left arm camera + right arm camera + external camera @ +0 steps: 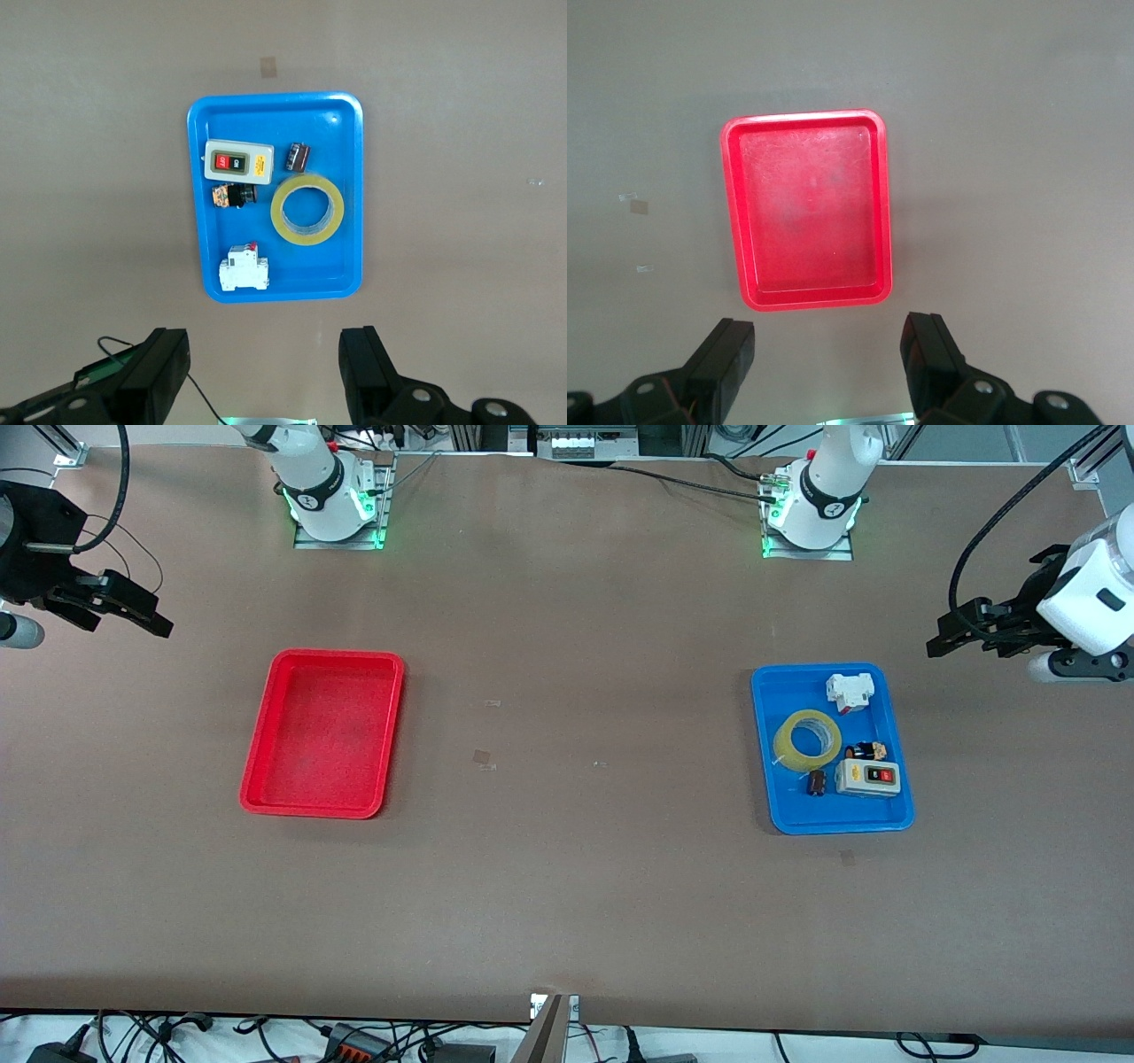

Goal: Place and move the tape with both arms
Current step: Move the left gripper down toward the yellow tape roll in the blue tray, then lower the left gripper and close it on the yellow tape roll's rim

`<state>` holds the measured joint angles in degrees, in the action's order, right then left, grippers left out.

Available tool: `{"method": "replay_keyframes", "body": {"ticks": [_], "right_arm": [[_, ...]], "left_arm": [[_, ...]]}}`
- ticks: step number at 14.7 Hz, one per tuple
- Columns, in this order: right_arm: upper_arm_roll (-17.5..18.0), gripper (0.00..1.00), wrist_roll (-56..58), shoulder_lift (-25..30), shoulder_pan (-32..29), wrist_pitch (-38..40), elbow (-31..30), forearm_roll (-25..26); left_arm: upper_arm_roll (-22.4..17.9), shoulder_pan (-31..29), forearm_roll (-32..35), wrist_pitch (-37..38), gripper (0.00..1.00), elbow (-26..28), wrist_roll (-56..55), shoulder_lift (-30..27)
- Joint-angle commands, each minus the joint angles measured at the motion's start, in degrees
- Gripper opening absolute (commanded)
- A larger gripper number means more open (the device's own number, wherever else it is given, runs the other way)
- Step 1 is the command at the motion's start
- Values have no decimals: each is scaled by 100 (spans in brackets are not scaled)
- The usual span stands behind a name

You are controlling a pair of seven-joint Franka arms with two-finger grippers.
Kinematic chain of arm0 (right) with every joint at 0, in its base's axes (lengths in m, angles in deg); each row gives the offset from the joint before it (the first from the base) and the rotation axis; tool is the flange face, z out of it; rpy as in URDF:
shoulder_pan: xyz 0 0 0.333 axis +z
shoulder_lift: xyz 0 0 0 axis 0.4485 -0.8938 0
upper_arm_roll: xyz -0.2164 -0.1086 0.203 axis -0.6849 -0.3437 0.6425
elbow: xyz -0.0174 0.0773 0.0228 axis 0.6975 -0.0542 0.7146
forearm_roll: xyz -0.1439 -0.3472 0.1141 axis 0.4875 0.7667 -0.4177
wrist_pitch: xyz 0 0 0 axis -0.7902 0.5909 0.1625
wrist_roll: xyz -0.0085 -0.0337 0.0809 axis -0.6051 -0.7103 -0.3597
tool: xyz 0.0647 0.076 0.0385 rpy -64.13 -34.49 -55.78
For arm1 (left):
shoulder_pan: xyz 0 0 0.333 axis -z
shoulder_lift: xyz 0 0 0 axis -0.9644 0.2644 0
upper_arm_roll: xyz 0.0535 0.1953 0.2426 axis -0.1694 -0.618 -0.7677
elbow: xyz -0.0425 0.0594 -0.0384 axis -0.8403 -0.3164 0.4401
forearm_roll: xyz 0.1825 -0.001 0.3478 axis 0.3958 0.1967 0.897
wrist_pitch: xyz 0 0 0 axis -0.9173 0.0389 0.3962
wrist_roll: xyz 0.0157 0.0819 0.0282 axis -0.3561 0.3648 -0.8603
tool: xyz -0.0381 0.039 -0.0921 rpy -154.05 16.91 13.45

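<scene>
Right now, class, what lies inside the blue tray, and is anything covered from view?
Inside the blue tray lie the tape, a white breaker, a grey switch box, a small dark cylinder and a small black part. Nothing is stacked; only the tray floor beneath each item is covered.

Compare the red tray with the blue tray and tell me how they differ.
The red tray has nothing in it; the blue tray holds the tape, a switch box and other small parts. The red tray sits toward the right arm's end of the table, the blue tray toward the left arm's end. Both are shallow rectangular trays with rounded corners, lying flat on the table.
</scene>
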<state>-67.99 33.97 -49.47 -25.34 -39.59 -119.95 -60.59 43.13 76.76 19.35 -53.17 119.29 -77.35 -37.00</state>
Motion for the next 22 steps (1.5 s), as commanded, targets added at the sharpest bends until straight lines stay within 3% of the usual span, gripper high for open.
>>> {"method": "replay_keyframes", "body": {"ticks": [1, 6, 11, 15, 22], "right_arm": [[13, 99, 91, 68, -8, 23, 1, -78], [-22, 99, 91, 59, -35, 41, 1, -86], [-5, 99, 82, 59, -17, 32, 1, -86], [-4, 99, 73, 24, -17, 23, 1, -86], [4, 99, 73, 24, -8, -3, 1, -95]], "left_arm": [[25, -50, -123, -72, 100, 89, -265, 337], [25, -68, -53, -1450, 100, 1273, -311, 374], [25, -68, -44, -3383, 100, 2548, -293, 487], [25, -25, -27, -4106, 100, 2944, -232, 997], [34, 28, -9, -4361, 100, 2945, -196, 1788]]}}
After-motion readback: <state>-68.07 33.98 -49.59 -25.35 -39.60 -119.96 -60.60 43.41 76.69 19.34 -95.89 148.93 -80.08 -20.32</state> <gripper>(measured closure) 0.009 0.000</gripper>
